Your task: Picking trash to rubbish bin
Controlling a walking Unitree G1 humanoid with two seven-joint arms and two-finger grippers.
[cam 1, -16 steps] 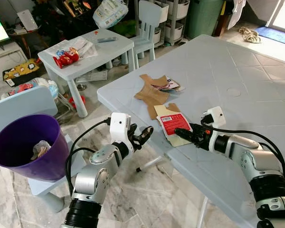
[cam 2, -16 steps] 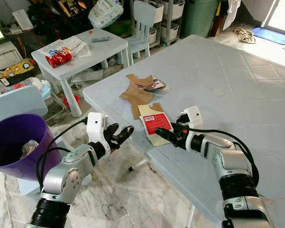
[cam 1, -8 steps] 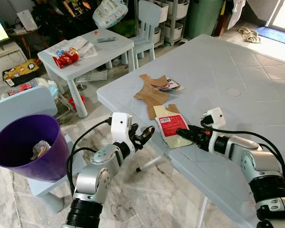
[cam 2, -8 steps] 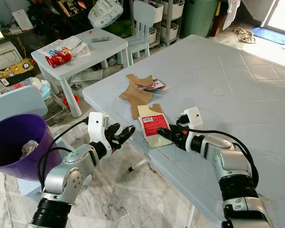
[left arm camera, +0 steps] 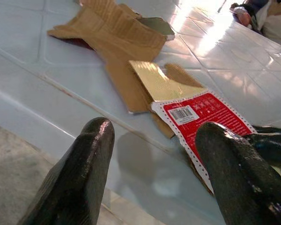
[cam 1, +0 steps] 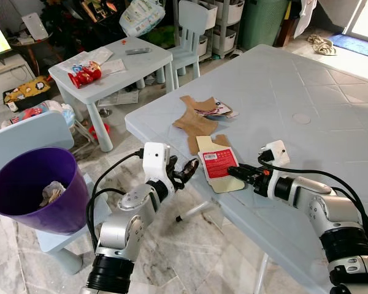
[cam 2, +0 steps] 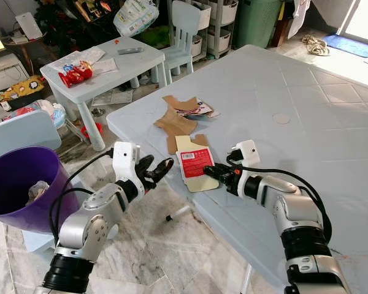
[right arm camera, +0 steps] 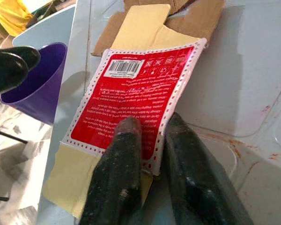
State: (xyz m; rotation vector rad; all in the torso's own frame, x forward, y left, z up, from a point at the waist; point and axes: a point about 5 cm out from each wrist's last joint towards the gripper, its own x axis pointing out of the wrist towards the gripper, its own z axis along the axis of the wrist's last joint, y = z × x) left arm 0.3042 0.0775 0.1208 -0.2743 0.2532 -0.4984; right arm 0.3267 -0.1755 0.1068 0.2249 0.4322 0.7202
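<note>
I've got the right gripper (cam 2: 216, 174) pinched on the red packet (cam 2: 192, 162) at the table's (cam 2: 306, 122) edge; left gripper (cam 2: 157, 169) waits open just beyond it. Next I'd hand it across, toward the purple bin (cam 2: 18, 184).

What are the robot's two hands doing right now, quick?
Left gripper: open, holding nothing, at the table edge.
Right gripper: fingers pressed on the flat red cardboard packet; whether it grips is unclear.

The right tool (cam 2: 210, 173) pinches a red packet (cam 2: 193, 163) at the surface (cam 2: 306, 122) edge; the left tool (cam 2: 157, 169) hovers open beside it.
</note>
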